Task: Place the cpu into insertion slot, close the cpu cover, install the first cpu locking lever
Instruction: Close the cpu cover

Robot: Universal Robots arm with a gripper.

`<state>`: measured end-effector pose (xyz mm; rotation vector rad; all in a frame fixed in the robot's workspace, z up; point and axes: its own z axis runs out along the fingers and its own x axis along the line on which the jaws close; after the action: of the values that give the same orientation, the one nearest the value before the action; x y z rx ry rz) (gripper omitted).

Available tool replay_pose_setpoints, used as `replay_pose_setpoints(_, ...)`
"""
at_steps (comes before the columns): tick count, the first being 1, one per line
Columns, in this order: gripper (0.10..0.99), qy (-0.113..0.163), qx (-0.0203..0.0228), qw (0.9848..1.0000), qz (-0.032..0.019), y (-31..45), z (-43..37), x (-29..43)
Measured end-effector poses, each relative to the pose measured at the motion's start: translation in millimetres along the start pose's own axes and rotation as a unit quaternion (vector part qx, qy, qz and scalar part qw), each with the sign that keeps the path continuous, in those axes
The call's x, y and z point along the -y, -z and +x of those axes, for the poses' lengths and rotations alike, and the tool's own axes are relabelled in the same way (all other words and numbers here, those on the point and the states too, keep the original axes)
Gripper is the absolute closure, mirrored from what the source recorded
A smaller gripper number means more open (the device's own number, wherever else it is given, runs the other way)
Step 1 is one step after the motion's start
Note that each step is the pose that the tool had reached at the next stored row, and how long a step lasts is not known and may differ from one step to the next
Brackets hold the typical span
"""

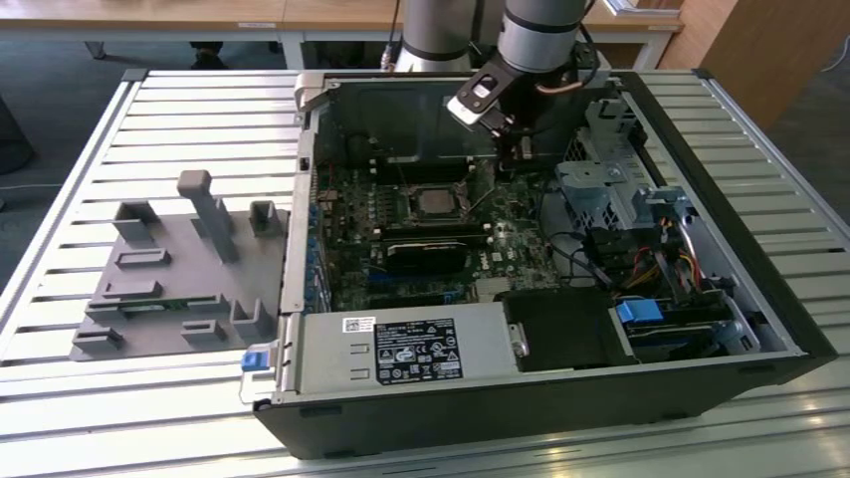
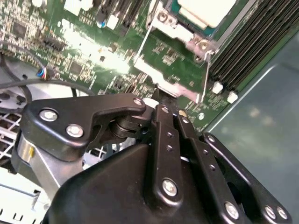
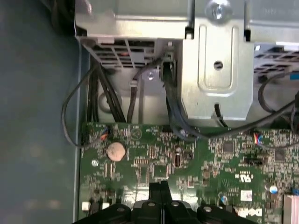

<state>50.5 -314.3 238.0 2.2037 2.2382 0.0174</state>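
**Chip seated, tool at the socket's edge: lever step in hand**

You are working over a slatted metal counter (image 1: 159, 110). It carries an open computer case (image 1: 531, 408), with a grey moulded parts holder (image 1: 173, 269) lying towards the exterior view's left. The arm (image 1: 538, 35) reaches down into the case from its far side and hangs over the motherboard (image 1: 352, 219), towards the exterior view's right of the insertion slot (image 1: 406, 203).

In the second wrist view the cpu (image 2: 205, 9) lies flat in that slot, silver top up and green rim showing. The cpu cover (image 2: 184, 30) looks to be down around it, though you see just one corner of the frame, so take that as likely and not certain. A thin wire locking lever (image 2: 142, 43) runs along the side of the socket, and a second wire runs along the other side. Whether either one is latched cannot be made out.

The tool (image 3: 159, 186) has its two fingers drawn together until they touch, with nothing visible between them. In the second wrist view its tip (image 2: 160, 100) sits just beside the metal tab at the near edge of the socket surround, between the two wires.

Placing and covering look done, so the step in hand is most likely the first lever. It calls for a small, steady push on the wire alone, kept clear of the chip's top and of the memory slots (image 2: 252, 42) alongside.
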Motion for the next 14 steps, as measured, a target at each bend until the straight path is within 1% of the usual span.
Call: replay_pose_setpoints(14,0.980,0.000,-0.0001,1.0000,0.0000,-0.8,0.3,21.6)
